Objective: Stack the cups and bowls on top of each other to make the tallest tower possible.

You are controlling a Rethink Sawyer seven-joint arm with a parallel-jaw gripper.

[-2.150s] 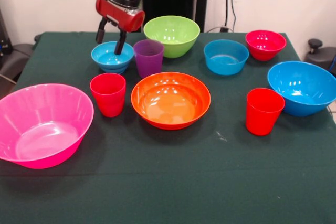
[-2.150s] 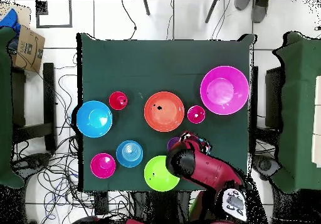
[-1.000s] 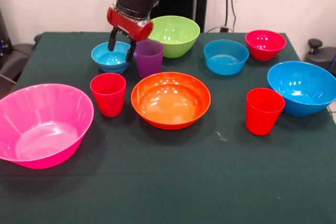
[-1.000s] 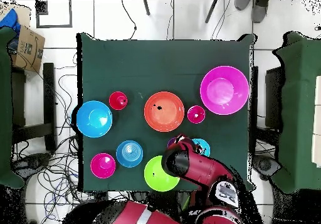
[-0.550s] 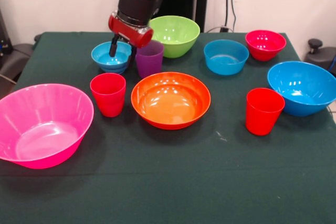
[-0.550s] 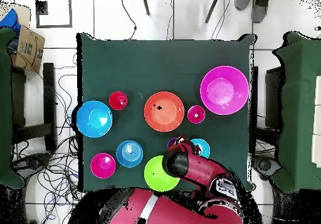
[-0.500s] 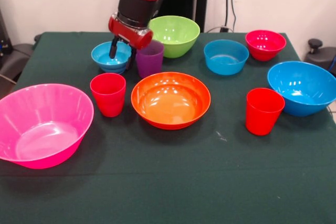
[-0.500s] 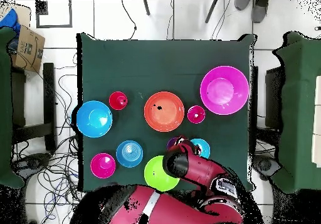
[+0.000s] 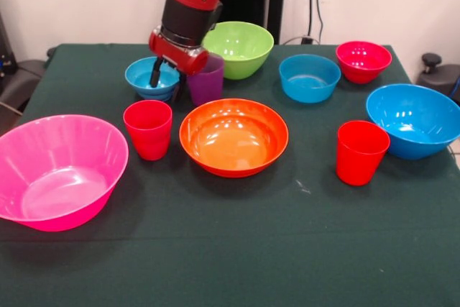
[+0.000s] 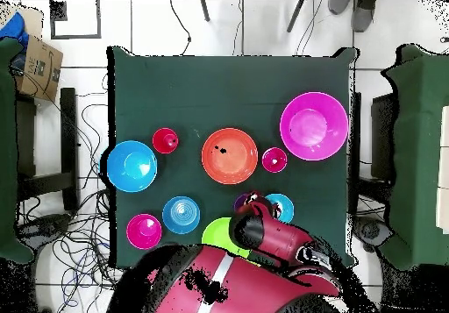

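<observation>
Ten loose pieces on the table [image 9: 237, 249], nothing stacked yet. Front view, left to right: large pink bowl [image 9: 57, 170], red cup [image 9: 148, 129], small blue bowl [image 9: 152, 77] at the back, purple cup [image 9: 206, 80] just beside it, orange bowl [image 9: 233, 136], lime green bowl [image 9: 236, 48] behind, second small blue bowl [image 9: 309, 77], second red cup [image 9: 361, 152], small red-magenta bowl [image 9: 364, 60], large blue bowl [image 9: 415, 120] at the right edge.

Step in hand looks like grabbing the small blue bowl by its rim. To do it well: one finger inside the bowl, one outside on the wall facing the purple cup, drop far enough for a firm pinch, then lift straight up so the bowl doesn't tip or knock that cup.

Gripper [image 9: 167, 77] sits low over the gap between small blue bowl and purple cup. Fingers spread apart, a modest gap. One dark finger [image 9: 154, 73] is inside the blue bowl; the other is just outside its rim, between bowl and cup, contact unclear. It holds nothing.
</observation>
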